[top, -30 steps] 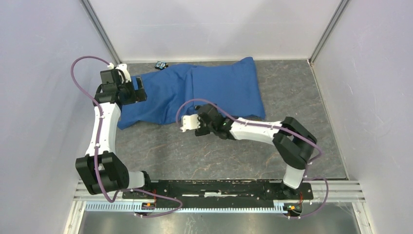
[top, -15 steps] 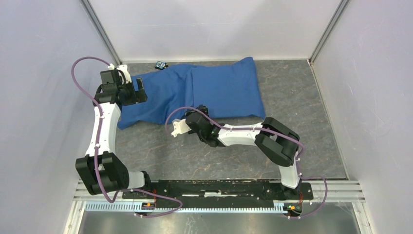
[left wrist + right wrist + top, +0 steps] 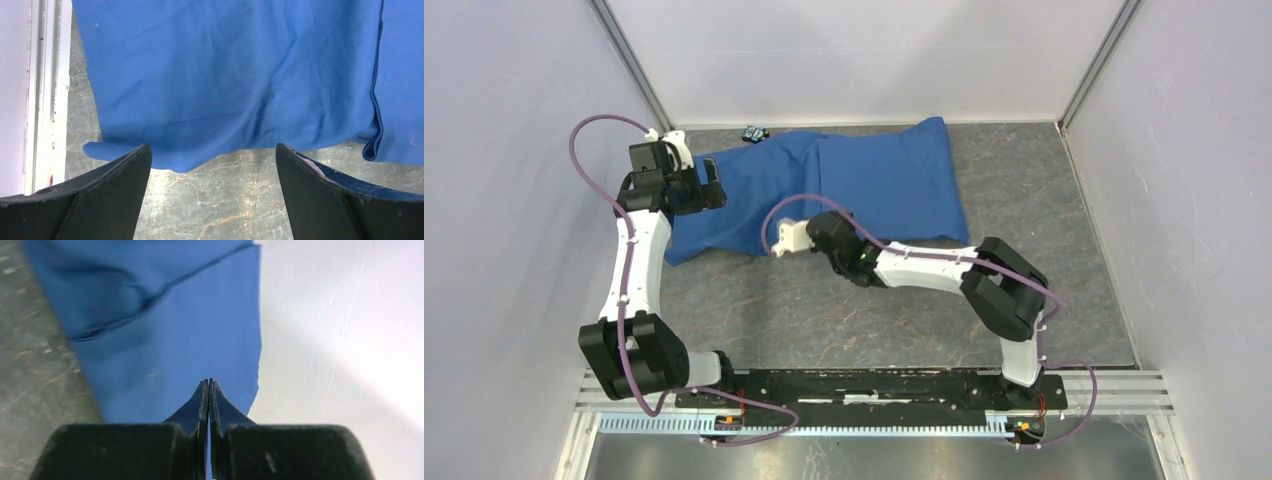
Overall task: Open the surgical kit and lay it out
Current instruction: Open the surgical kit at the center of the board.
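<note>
On far half of grey surface, rumpled blue cloth lies. Right hand, fingers pressed together, pinches its near edge. Left hand spread wide over cloth's left end.

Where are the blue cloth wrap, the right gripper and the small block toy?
blue cloth wrap (image 3: 879, 180): top view, middle of its right half.
right gripper (image 3: 209, 385): right wrist view, between its closed fingertips, against the wrap.
small block toy (image 3: 755, 133): top view, its middle, beside the wrap's far edge.
</note>
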`<action>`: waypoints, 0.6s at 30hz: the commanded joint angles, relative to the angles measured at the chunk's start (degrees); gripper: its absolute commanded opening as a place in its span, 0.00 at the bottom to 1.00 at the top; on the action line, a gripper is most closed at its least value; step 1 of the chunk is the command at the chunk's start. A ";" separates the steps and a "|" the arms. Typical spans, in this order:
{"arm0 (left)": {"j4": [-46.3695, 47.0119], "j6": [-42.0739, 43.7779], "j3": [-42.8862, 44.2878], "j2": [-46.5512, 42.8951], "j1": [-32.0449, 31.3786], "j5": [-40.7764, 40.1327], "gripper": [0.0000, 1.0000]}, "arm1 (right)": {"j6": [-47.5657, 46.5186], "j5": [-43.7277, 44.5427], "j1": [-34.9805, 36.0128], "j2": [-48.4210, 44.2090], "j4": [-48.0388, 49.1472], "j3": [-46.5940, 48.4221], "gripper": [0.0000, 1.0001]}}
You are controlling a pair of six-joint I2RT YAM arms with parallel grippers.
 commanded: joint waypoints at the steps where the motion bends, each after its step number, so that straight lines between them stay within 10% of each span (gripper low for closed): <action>1: 0.78 1.53 3.19 -0.26 0.25 2.53 1.00 | 11.47 -2.45 -5.96 -9.59 -2.60 7.52 0.00; 6: 0.80 0.36 4.12 0.20 0.26 4.59 1.00 | 21.01 -16.42 -17.36 -16.77 -11.71 10.79 0.03; 13: 0.87 -0.10 3.84 0.27 0.28 4.85 1.00 | 12.94 -12.79 -8.27 -15.84 -8.28 0.67 0.63; 18: 0.33 1.07 3.29 -1.06 0.27 3.31 1.00 | 9.08 -5.61 -2.22 -7.31 -4.74 1.44 0.73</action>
